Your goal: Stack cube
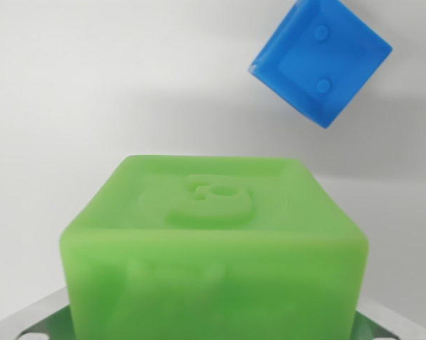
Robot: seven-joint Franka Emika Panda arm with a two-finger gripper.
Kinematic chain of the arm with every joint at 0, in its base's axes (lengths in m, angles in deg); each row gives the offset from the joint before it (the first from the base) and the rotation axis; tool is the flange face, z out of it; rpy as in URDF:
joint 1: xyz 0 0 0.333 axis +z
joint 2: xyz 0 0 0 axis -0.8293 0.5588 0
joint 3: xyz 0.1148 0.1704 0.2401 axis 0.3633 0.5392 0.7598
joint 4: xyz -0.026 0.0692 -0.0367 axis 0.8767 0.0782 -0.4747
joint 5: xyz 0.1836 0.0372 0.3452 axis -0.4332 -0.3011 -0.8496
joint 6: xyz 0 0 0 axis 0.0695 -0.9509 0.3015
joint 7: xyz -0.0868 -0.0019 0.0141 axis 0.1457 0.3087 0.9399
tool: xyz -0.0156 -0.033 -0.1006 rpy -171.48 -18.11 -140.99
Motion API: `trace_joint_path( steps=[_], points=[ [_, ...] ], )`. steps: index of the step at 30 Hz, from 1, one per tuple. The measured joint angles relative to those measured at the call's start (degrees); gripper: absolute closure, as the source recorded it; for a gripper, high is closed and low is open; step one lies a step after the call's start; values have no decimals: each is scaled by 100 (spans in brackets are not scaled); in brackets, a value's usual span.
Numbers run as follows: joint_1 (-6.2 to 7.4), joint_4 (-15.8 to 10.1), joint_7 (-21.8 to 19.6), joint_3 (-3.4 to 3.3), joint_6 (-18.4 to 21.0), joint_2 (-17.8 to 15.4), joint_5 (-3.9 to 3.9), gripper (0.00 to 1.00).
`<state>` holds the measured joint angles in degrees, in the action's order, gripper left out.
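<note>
bright green translucent-looking plastic cube [213, 248]: smooth, slightly waxy sheen, raised moulded relief on top | deep blue plastic cube [319, 60]: smooth, soft gloss, two small round studs | white counter [92, 92]: plain, matt, even | pincer: grey, metal-like, dull

A plain white surface [92, 92] fills the whole backdrop, smooth and unmarked. Light is soft and even (no hard glare anywhere). A faint grey shadow band [198, 117] runs across the middle, from nine o'clock towards three o'clock, deepening slightly toward two o'clock.
</note>
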<state>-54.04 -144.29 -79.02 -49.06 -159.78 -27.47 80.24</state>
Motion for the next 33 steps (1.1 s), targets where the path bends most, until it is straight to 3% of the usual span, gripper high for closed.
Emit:
trace_joint_path(
  steps=[33],
  points=[
    [-3, 804, -1669, -252, 608, 204, -80, 100]
  ],
)
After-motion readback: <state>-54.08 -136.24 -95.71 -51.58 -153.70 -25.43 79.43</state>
